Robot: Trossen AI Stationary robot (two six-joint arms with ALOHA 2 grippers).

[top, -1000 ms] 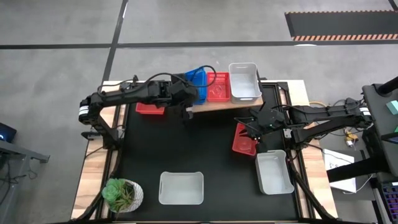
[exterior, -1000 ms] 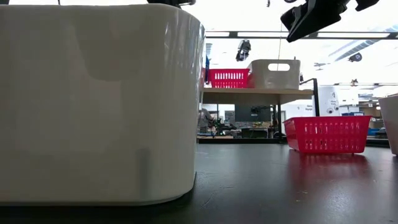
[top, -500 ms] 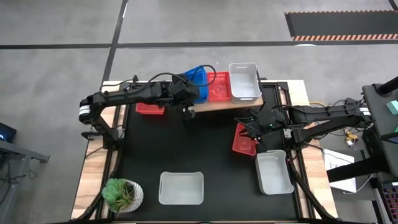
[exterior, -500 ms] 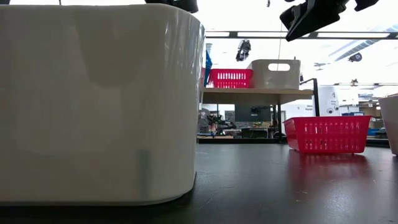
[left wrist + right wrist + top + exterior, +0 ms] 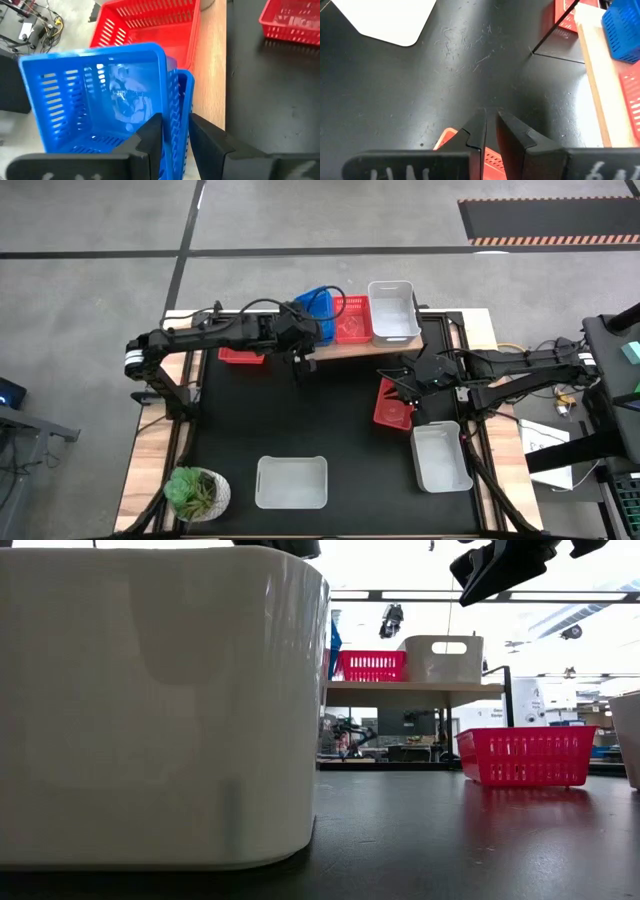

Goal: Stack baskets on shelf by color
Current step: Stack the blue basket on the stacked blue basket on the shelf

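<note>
My left gripper (image 5: 308, 338) is shut on a blue basket (image 5: 316, 308), which is tipped over the left end of the light-wood shelf (image 5: 362, 346). In the left wrist view a second blue basket (image 5: 184, 95) sits right beside the held one (image 5: 100, 85). A red basket (image 5: 350, 318) and a white basket (image 5: 392, 310) stand on the shelf. My right gripper (image 5: 400, 385) is shut and hovers over a red basket (image 5: 393, 408), which rests on the table by its bottom (image 5: 520, 755). My left gripper holds the blue basket by the wall nearest the gripper (image 5: 170, 117), with one finger (image 5: 149, 131) inside and one (image 5: 202, 132) outside. Whether the second basket's rim is also between the fingers, I cannot tell. The fingers come level from the table's left. The basket is tipped, its opening toward the gripper.
A red basket (image 5: 240, 355) sits on the table left of the shelf. One white basket (image 5: 291, 482) stands near the front edge and another (image 5: 441, 457) at the right. A potted plant (image 5: 195, 492) stands at the front left corner.
My left gripper has edged toward the table's right edge with the blue basket, carrying it a little farther over the shelf's left end. The basket stays tipped.
</note>
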